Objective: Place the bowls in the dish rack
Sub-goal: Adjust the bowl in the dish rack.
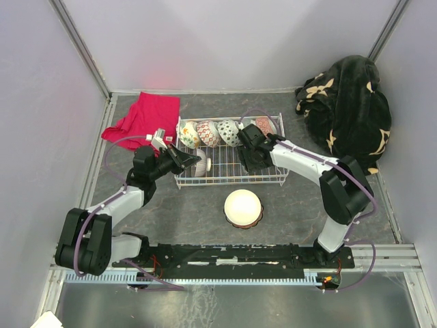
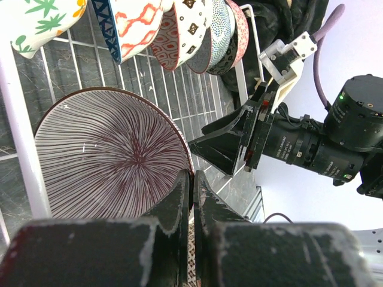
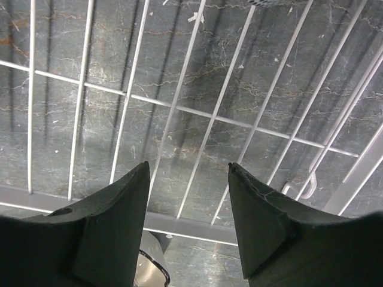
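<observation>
The white wire dish rack [image 1: 232, 183] sits mid-table. Several patterned bowls [image 1: 208, 133] stand on edge along its back row. My left gripper [image 1: 188, 160] is shut on the rim of a purple-striped bowl [image 1: 199, 162], held tilted over the rack's left part. In the left wrist view the fingers [image 2: 179, 197] pinch that bowl's rim [image 2: 108, 155] above the rack's wires [image 2: 18, 119]. My right gripper [image 1: 247, 162] is open and empty low over the rack's middle; its wrist view shows the jaws apart [image 3: 188, 167] above the grid floor [image 3: 179, 107]. A cream bowl [image 1: 243, 207] stands upright in front of the rack.
A red cloth [image 1: 143, 117] lies at the back left beside the rack. A dark flowered blanket [image 1: 348, 109] is heaped at the back right. Grey walls close in the table on three sides. The two grippers are close together over the rack.
</observation>
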You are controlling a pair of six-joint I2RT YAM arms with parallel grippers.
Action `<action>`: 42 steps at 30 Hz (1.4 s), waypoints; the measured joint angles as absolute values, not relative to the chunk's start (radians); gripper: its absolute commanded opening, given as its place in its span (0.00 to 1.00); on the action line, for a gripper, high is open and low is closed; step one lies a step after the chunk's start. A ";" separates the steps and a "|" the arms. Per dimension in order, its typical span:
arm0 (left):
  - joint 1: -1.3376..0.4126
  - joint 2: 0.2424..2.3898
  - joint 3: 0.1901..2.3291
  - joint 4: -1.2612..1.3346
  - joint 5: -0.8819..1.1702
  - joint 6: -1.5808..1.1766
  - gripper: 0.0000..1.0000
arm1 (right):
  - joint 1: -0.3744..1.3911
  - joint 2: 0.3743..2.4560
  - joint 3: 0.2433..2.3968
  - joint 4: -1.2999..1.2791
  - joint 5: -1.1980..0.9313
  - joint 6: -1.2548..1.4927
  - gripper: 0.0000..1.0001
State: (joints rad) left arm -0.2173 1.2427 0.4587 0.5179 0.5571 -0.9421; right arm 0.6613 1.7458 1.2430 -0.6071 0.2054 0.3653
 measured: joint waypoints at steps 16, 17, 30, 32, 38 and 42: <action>-0.207 1.222 0.449 0.510 0.557 -0.930 0.03 | 0.666 1.765 1.262 -0.632 0.245 0.353 0.67; -0.207 1.221 0.447 0.513 0.557 -0.930 0.03 | 0.667 1.762 1.261 -0.626 0.239 0.352 0.67; -0.204 1.203 0.402 0.577 0.570 -0.945 0.03 | 0.686 1.555 1.168 -0.485 0.158 0.342 0.68; -0.203 1.199 0.395 0.588 0.574 -0.953 0.03 | 0.686 1.571 1.168 -0.487 0.159 0.342 0.68; -0.202 1.198 0.378 0.631 0.573 -0.977 0.03 | 0.692 1.581 1.168 -0.484 0.159 0.342 0.68; -0.202 1.200 0.367 0.658 0.570 -0.989 0.03 | 0.700 1.581 1.168 -0.479 0.159 0.341 0.68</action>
State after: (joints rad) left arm -0.2020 1.1999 0.3668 0.6582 0.5705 -0.9890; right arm 0.7002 1.5814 1.1683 -0.4786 0.1589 0.3408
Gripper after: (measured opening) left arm 0.046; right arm 0.681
